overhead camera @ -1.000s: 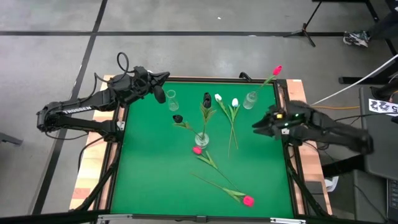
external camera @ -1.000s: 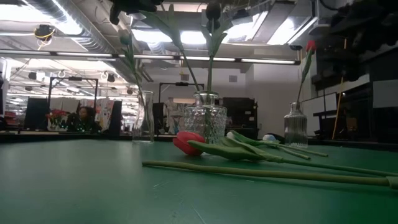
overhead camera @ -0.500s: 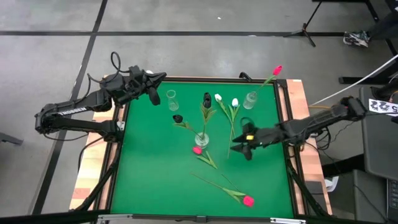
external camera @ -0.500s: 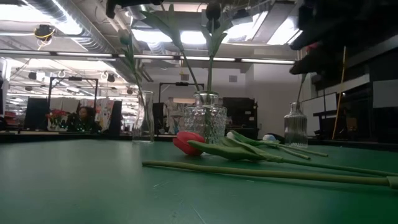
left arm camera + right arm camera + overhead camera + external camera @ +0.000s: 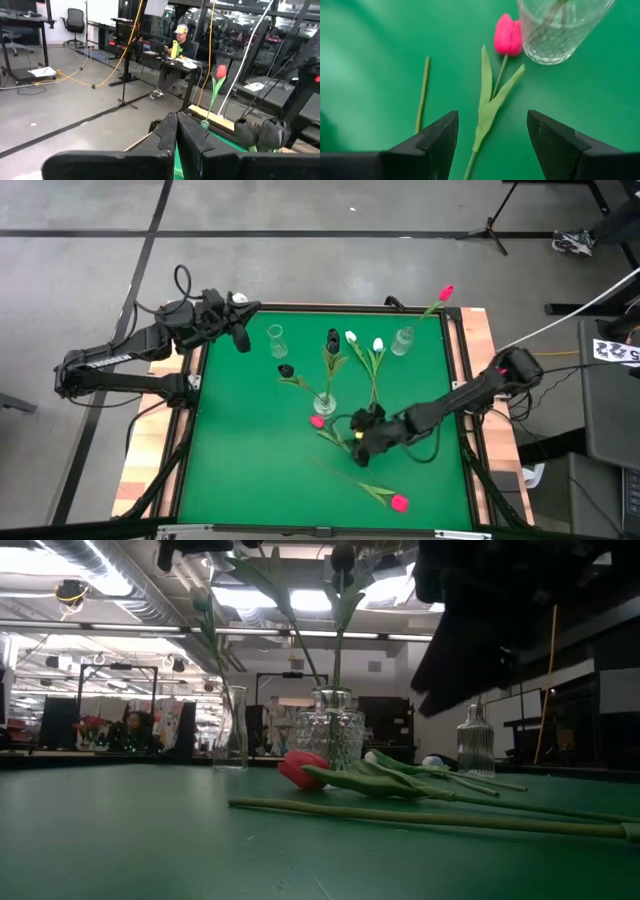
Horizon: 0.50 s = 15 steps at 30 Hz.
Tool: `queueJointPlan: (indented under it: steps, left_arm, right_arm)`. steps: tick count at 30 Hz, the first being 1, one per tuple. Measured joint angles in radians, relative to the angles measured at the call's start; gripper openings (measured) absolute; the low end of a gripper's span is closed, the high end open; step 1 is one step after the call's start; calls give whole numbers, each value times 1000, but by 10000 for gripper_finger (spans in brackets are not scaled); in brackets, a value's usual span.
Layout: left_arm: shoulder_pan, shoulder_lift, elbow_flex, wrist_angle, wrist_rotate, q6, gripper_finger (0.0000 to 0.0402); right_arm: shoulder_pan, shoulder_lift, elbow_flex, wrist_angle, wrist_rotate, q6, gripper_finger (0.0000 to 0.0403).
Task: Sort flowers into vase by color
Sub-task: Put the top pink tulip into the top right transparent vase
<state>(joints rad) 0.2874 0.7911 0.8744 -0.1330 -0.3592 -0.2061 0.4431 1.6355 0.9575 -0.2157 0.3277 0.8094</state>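
A pink tulip (image 5: 317, 421) lies on the green mat beside the middle glass vase (image 5: 324, 405), which holds two black tulips (image 5: 332, 337). My right gripper (image 5: 492, 145) hovers open above this tulip's stem and leaves (image 5: 487, 107), fingers slanting down, one on either side, touching nothing. A second pink tulip (image 5: 400, 502) lies near the front. Two white tulips (image 5: 351, 337) lie flat at the back. A third pink tulip (image 5: 445, 292) stands in the far right vase (image 5: 403, 340). My left gripper (image 5: 243, 332) waits shut at the far left corner.
A narrow vase (image 5: 277, 338) holding a tulip stands at the far left of the mat. The second pink tulip's bare stem end (image 5: 422, 95) lies close to my right gripper. A person sits at a desk (image 5: 180, 42) in the room beyond the table.
My right gripper has swept from the table's right edge to the middle, sinking and tipping downward, and now hangs over the pink tulip by the middle vase, still open. My left gripper has drawn back a little toward the far left corner. No flower has moved.
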Motion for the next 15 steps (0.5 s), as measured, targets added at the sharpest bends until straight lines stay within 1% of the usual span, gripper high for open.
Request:
queueJointPlan:
  steps: [3, 6, 15]
  left_arm:
    - [0, -4, 0, -22, 0, -2, 8]
    - [0, -7, 0, -49, 0, -3, 8]
    - [0, -16, 0, -125, 1, -9, 8]
  right_arm:
    - [19, 68, 46, -21, 55, 27, 237]
    - [28, 120, 80, -22, 87, 51, 237]
    - [29, 246, 91, -21, 79, 182, 237]
